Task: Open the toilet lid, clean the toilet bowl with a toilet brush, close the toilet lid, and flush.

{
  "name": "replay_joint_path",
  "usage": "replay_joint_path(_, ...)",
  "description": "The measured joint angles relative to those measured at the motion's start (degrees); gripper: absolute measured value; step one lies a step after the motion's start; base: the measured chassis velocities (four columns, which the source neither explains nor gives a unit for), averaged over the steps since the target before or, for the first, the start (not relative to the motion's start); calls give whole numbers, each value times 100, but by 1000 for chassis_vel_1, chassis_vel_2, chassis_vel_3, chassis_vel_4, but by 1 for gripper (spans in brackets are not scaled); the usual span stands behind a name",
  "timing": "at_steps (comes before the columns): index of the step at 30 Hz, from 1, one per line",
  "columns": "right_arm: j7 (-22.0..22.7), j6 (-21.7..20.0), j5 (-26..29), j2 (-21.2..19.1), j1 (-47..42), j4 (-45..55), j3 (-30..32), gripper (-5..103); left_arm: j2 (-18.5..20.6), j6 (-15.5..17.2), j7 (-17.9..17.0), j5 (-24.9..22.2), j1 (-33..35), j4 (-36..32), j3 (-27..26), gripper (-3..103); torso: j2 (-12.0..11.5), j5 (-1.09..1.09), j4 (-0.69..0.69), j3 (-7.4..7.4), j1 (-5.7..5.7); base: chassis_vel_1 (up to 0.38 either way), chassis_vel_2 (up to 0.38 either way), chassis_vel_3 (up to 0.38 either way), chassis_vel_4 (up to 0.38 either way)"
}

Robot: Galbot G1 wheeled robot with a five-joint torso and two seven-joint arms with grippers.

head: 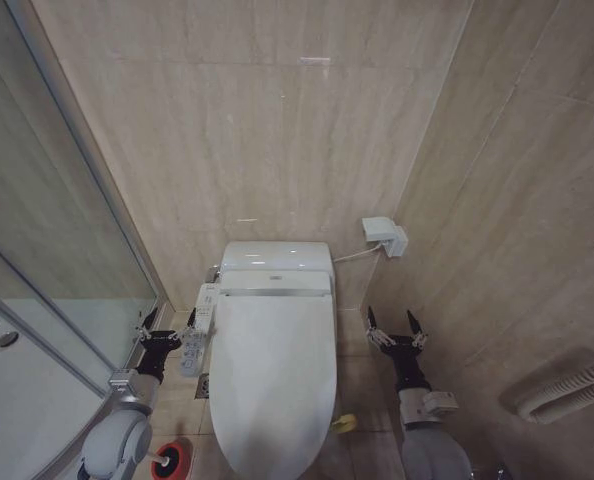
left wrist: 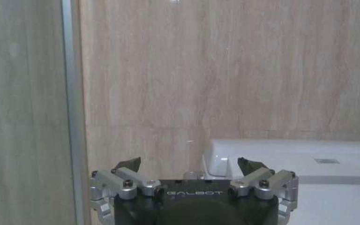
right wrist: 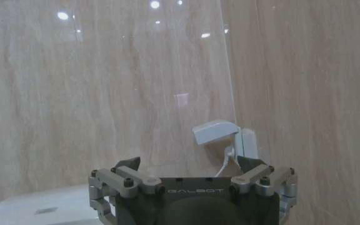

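The toilet lid (head: pixel 273 375) is down, a glossy white oval covering the toilet bowl, which is hidden beneath it. A yellow loop (head: pixel 345 423) sticks out at the lid's right edge. The toilet brush (head: pixel 160 459) stands in its red round holder (head: pixel 173 460) on the floor left of the toilet. My left gripper (head: pixel 169 322) hangs open left of the lid, next to the side control panel (head: pixel 197 338). My right gripper (head: pixel 396 323) hangs open right of the toilet. In the left wrist view the left gripper (left wrist: pixel 191 165) faces the wall and the cistern (left wrist: pixel 292 157).
A glass shower enclosure (head: pixel 47 290) with a white tray closes off the left. A white wall box (head: pixel 385 236) with a cable sits right of the cistern (head: pixel 277 257), also the wall box (right wrist: pixel 221 133) in the right wrist view. A pale hose (head: pixel 572 390) runs along the right wall.
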Motion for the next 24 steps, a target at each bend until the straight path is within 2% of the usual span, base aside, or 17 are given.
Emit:
replay_joint_path(13,0,0,0,0,-4,0,1,100,0,0,0,0,1,0,0,100,3,1,-1,-3,-9,144,-154,-146,160)
replay_joint_path(24,0,0,0,-1,1,0,1,100,0,0,0,0,-2,0,0,100,-1,1,-2,2,4,4,8,-10,-7)
